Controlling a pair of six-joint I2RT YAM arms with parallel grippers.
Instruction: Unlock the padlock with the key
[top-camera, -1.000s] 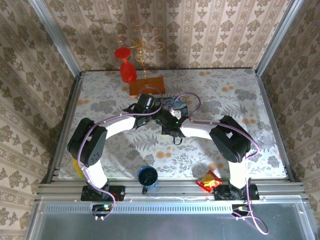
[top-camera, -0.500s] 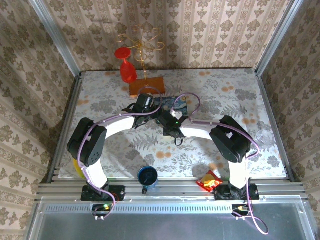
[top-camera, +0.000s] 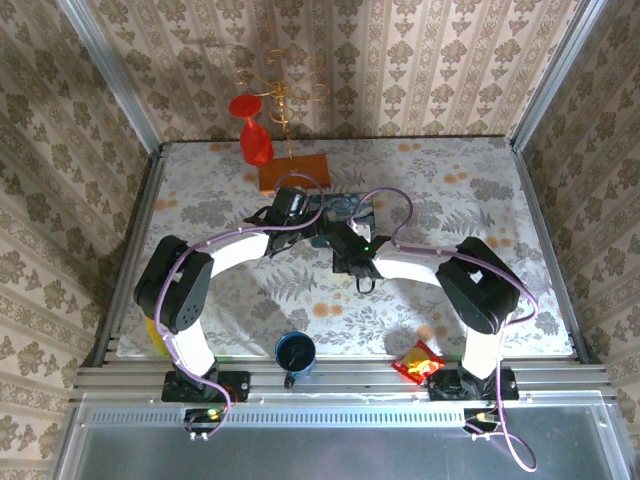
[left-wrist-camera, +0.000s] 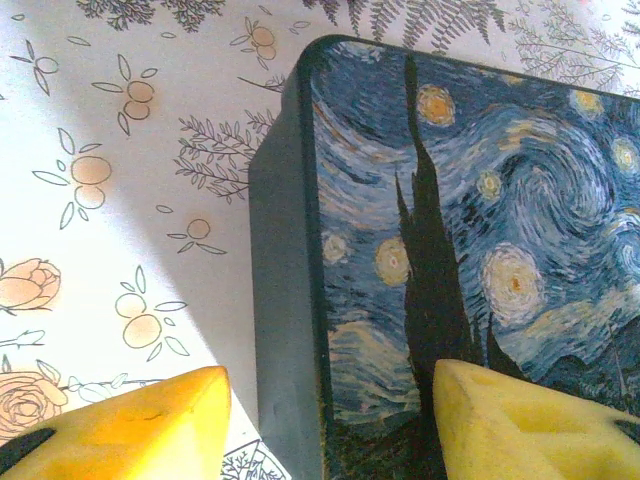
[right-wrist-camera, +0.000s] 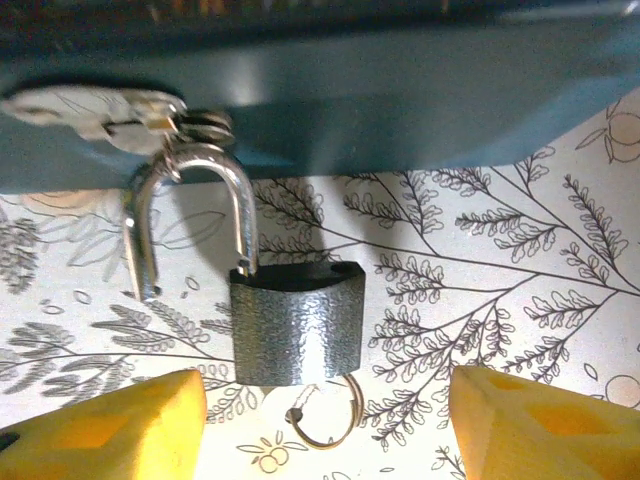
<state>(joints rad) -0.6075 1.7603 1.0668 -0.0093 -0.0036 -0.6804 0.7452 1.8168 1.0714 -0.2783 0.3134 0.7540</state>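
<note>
Nearest, at the front of the desk (top-camera: 480, 195) and behind both hands, stand a dark blue mug (top-camera: 295, 352) and a crinkled red-and-yellow snack packet (top-camera: 420, 362). Farther in, the right hand (right-wrist-camera: 322, 425) is open, its yellow foam pads (right-wrist-camera: 105, 420) spread wide. Between and just beyond them sits the small dark-grey hammered-metal padlock (right-wrist-camera: 297, 320), touched by neither pad, a thin wire ring (right-wrist-camera: 327, 412) at its near end. Its silvery shackle (right-wrist-camera: 242, 225) has one leg free of the body and hooks the metal loop on the blue starry-night tin (left-wrist-camera: 500, 200) beyond. The left hand (left-wrist-camera: 325, 425) is open too, one pad beside the tin's wall, the other over its lid. Past the tin come an orange block (top-camera: 293, 172), a red goblet (top-camera: 255, 140) and a gold wire stand (top-camera: 285, 85). Flowered cloth covers the desk; damask wallpaper (top-camera: 450, 70) lines the walls.
</note>
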